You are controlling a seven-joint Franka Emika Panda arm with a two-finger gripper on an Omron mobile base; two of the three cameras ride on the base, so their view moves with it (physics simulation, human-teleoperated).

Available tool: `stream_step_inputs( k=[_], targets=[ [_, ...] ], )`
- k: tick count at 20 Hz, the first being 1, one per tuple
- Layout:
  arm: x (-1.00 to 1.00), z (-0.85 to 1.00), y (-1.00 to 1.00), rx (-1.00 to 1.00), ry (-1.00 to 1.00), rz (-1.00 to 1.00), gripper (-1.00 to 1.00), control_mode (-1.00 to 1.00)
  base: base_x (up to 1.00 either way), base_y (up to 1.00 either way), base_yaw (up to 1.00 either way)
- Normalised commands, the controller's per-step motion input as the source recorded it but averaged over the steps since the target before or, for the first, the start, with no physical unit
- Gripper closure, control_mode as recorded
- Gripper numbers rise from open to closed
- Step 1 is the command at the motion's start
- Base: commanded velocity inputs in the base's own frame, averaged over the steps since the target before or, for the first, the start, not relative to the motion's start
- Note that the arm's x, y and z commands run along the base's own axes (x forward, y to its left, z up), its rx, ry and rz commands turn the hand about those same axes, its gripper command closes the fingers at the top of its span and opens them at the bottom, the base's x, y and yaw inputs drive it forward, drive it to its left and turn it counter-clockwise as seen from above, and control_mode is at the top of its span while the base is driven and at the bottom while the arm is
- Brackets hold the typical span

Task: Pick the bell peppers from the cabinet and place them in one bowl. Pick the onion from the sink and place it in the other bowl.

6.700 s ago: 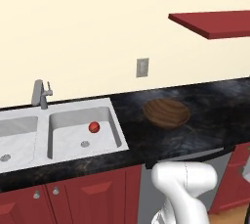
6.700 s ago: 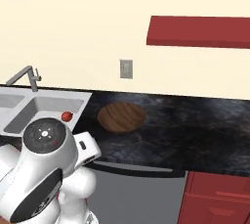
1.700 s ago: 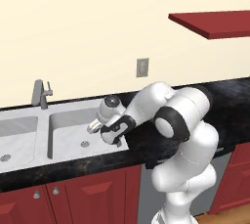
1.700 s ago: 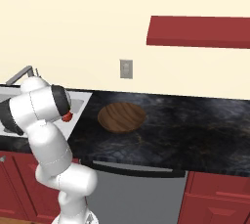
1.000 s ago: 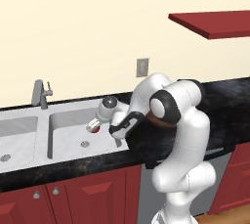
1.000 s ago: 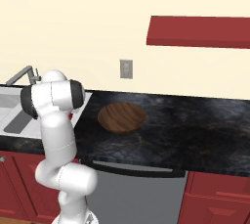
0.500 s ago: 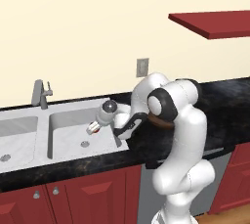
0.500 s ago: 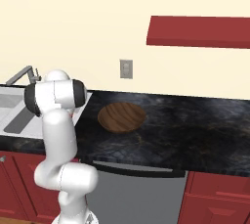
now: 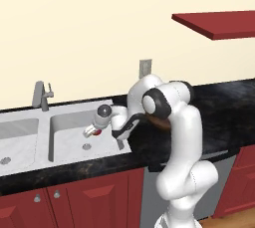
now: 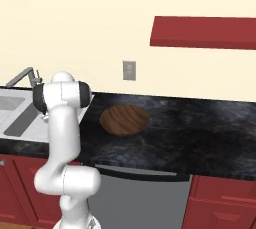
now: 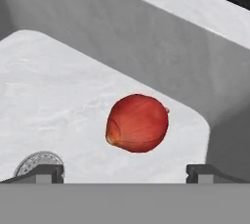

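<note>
The onion (image 11: 137,123), a smooth red ball, lies on the floor of the sink's right basin (image 9: 67,137), close to a corner. My gripper (image 11: 124,174) is open, and its two fingertips (image 11: 46,171) stand wide apart just short of the onion, one on each side. In the left base view the gripper (image 9: 91,131) hangs low in the basin, with a sliver of onion (image 9: 98,132) beside it. The dark brown wooden bowl (image 10: 125,120) rests on the black counter. The red cabinet (image 10: 202,32) hangs high on the wall. The bell peppers and the tan bowl are out of view.
A grey faucet (image 9: 42,95) stands behind the sink, and a round drain (image 11: 39,162) lies left of the onion. The basin walls (image 11: 146,56) rise close behind the onion. A wall outlet (image 10: 129,70) sits above the black counter (image 10: 200,128). Red base cabinets (image 9: 74,197) run below.
The arm has reached forward from in front of the counter into the right basin, and the hand has sunk lower toward the onion. The onion has stayed in place.
</note>
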Motion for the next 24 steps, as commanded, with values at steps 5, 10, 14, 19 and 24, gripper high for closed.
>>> stream_step_inputs(
  k=[5, 10, 14, 19, 24],
  targets=[
    [0.45, -0.42, 0.14, -0.03, 0.01, -0.05, -1.0, -1.0, 0.0, 0.0, 0.0],
    [0.52, -0.26, 0.15, -0.01, 0.0, -0.04, -1.0, -1.0, 0.0, 0.0, 0.0],
    [0.69, -0.26, 0.02, 0.0, 0.0, -0.05, -1.0, -1.0, 0.0, 0.0, 0.0],
    [0.54, -0.45, -0.16, -0.04, 0.01, -0.13, -1.0, -1.0, 0.0, 0.0, 0.0],
    [0.09, -0.56, -0.27, -0.08, 0.05, -0.12, -1.0, -1.0, 0.0, 0.0, 0.0]
  ],
)
